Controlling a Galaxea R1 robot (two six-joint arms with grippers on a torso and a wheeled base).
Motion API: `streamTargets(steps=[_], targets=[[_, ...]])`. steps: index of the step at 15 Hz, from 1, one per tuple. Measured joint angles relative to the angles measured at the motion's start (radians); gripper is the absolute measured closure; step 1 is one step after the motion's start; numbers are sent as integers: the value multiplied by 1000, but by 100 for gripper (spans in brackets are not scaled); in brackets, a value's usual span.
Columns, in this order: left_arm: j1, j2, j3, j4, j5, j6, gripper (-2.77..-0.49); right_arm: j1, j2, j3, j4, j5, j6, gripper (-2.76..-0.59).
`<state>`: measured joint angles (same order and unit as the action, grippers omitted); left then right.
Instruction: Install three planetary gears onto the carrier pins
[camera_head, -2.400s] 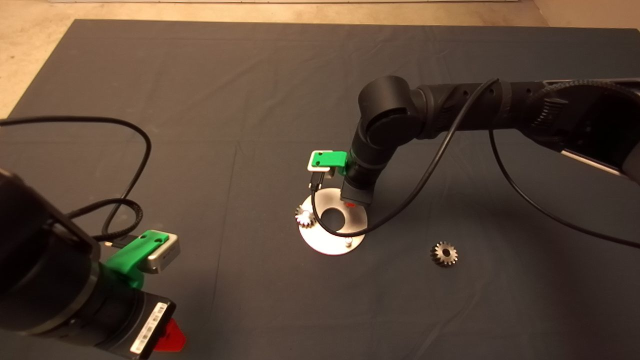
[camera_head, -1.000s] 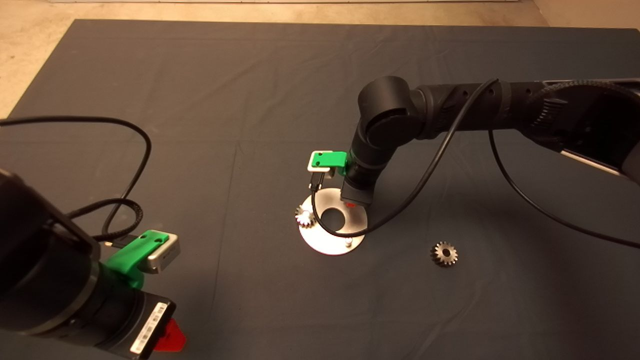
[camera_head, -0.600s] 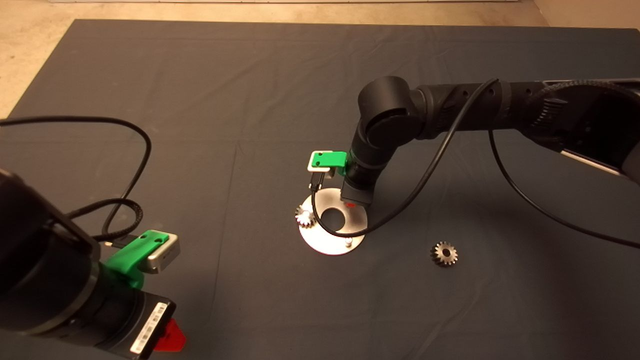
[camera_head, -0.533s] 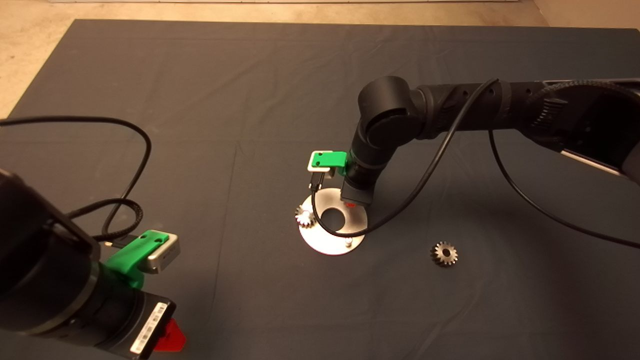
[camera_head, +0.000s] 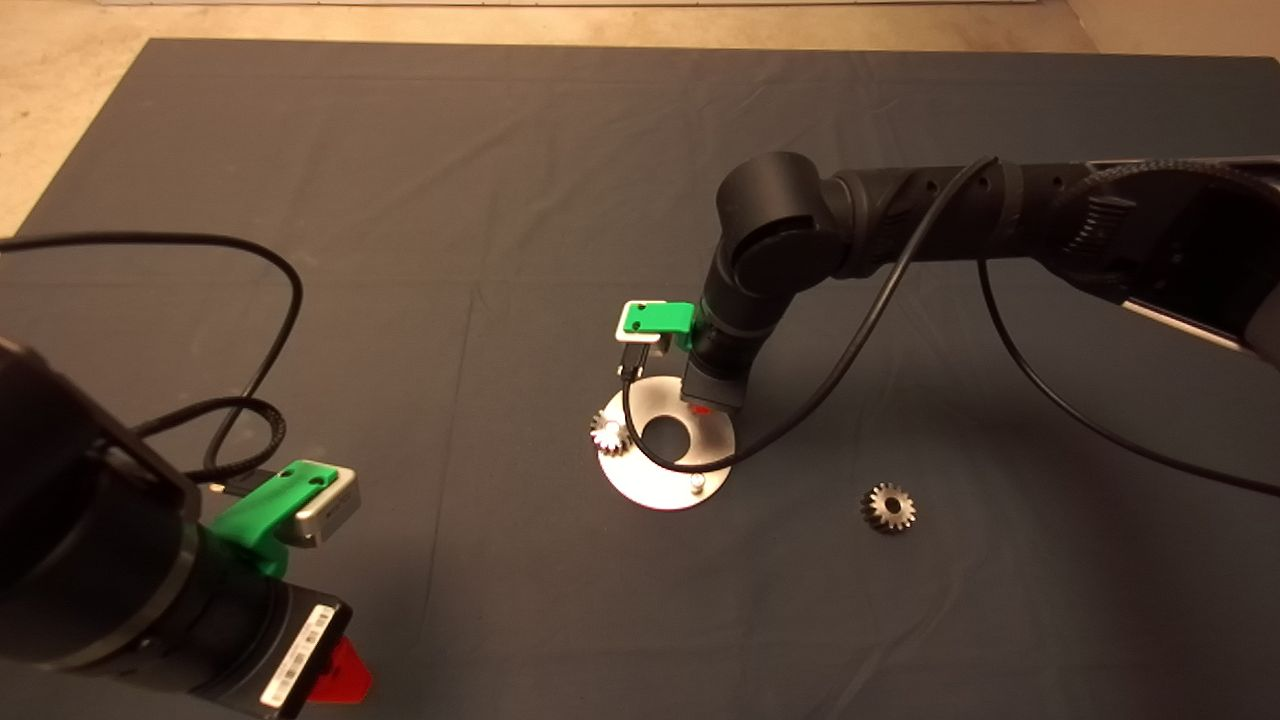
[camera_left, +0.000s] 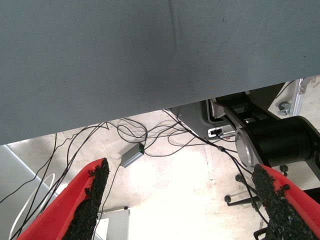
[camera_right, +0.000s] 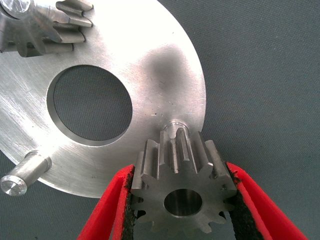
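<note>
The shiny carrier disc (camera_head: 650, 482) lies mid-mat, with one planetary gear (camera_head: 608, 432) seated on its left pin. A bare pin (camera_head: 695, 485) stands at its near edge. My right gripper (camera_head: 704, 408) hovers over the disc's far right side. In the right wrist view it (camera_right: 181, 174) is shut on a second gear (camera_right: 172, 162), held just above and beside the third pin (camera_right: 175, 125). That view also shows the disc (camera_right: 150, 65), the seated gear (camera_right: 45, 25) and the bare pin (camera_right: 22, 177). A third gear (camera_head: 888, 507) lies loose on the mat to the right. My left gripper (camera_head: 338, 672) is parked at the lower left, open (camera_left: 182, 200).
The right arm's black cable (camera_head: 680, 462) loops over the disc. The left arm's cables (camera_head: 250, 420) lie on the mat at the left. The left wrist view looks past the mat's edge (camera_left: 150, 105) at floor cables and a chair base.
</note>
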<state>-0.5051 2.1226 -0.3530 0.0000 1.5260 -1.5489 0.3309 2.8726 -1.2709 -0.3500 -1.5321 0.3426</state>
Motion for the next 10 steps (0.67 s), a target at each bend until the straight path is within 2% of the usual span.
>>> streamTargets(steps=[10], targets=[[0, 3, 0, 0, 0, 1, -204, 2, 0, 0, 0, 1, 8, -107]])
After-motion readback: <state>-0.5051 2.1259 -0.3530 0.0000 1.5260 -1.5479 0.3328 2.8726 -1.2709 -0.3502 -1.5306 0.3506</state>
